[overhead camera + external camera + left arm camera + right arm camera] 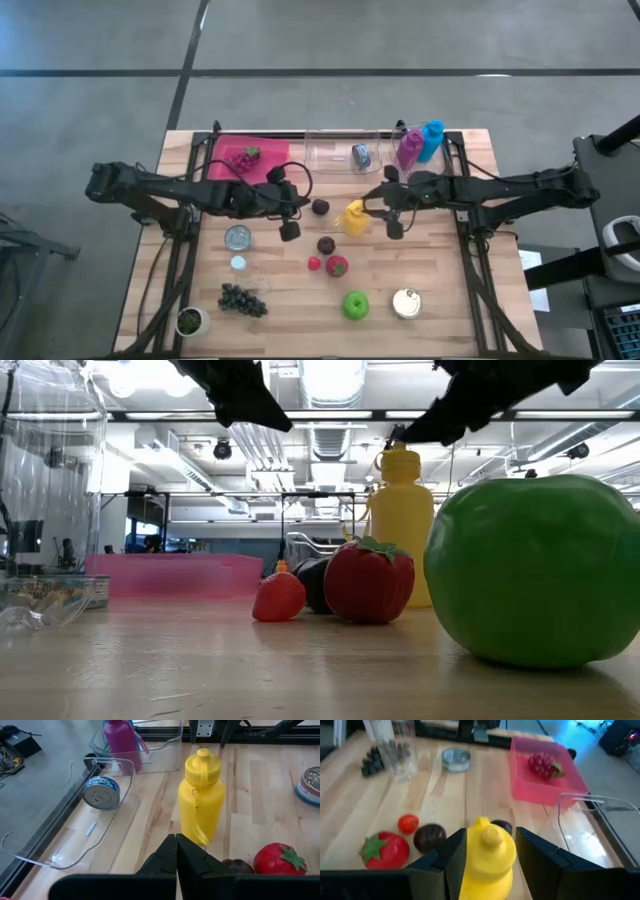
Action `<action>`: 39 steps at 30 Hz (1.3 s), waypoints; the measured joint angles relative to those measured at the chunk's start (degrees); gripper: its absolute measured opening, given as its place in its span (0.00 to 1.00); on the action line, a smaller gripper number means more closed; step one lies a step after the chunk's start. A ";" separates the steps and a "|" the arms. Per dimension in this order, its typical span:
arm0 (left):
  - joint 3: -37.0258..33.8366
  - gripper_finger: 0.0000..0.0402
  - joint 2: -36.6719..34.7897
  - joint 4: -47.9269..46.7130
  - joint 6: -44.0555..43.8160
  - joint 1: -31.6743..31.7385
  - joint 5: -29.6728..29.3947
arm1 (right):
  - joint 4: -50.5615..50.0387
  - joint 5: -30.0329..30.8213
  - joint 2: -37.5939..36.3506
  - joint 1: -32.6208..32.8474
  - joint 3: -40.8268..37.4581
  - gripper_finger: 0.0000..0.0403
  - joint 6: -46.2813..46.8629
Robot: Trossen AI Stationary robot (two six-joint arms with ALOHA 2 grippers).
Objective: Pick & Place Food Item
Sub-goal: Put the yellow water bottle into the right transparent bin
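Item: yellow squeeze bottle [354,217], stood upright near the middle of the wooden worktop [440,320]. In the right wrist view its cap is seen between the parted fingers of the right gripper [490,852], a gap showing on each side; whether the fingers touch it cannot be told. The left gripper [176,851] is seen closed and empty, just short of the bottle.

Seen from above: a green apple [355,305], a tin can [406,303], dark grapes [242,299], and purple and blue bottles [419,144] in a clear tray [335,150]. The pink tray [545,785] is shown holding a raspberry-like fruit [545,765]. The green apple is shown large in the low view.

No legible writing is found. Ceiling lights and ducts of an open workroom are seen beyond the worktop.
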 joint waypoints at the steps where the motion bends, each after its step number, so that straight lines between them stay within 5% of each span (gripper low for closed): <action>1: 0.00 0.00 0.00 0.03 0.00 0.00 0.00 | -0.41 0.02 0.96 0.01 0.88 0.41 -0.45; 25: 0.00 0.00 0.00 -0.10 -1.10 0.00 -0.17 | -3.28 -0.01 7.55 -0.13 5.30 0.37 0.87; 39: 0.00 0.00 0.00 -0.12 -1.11 0.00 -0.17 | -4.07 -1.71 7.42 -2.85 5.38 0.14 2.91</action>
